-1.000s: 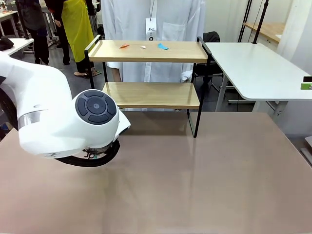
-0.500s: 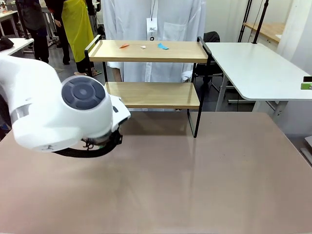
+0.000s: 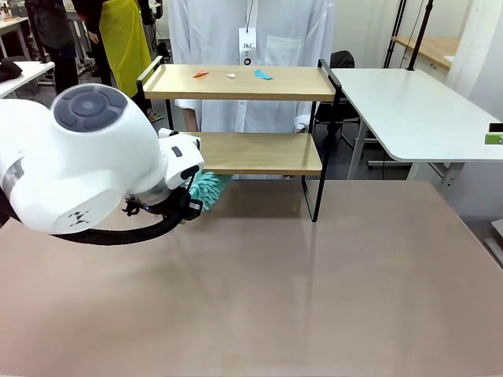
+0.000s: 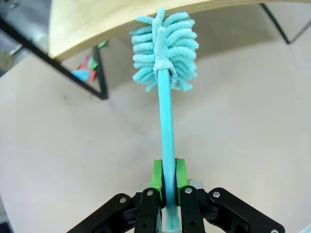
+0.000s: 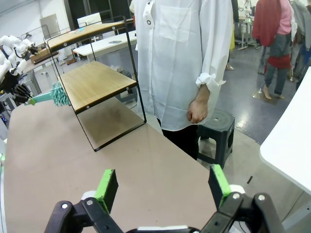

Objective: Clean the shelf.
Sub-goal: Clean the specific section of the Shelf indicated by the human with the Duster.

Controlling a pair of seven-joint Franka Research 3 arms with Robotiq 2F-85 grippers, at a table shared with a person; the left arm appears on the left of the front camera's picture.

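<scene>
Raised since a second ago, the left arm bares a duster at the shelf's 7 o'clock corner. The left gripper clamps its handle. The right gripper's jaws stand apart. The shelf stands at the table's 12 o'clock.

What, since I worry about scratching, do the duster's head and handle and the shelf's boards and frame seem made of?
Duster head: soft teal chenille or microfibre, judging by its fuzzy fingers. Handle: smooth teal rod, probably plastic. Shelf boards: pale matt wood grain, solid or laminate unclear. Frame: thin black bars, likely painted metal.
</scene>
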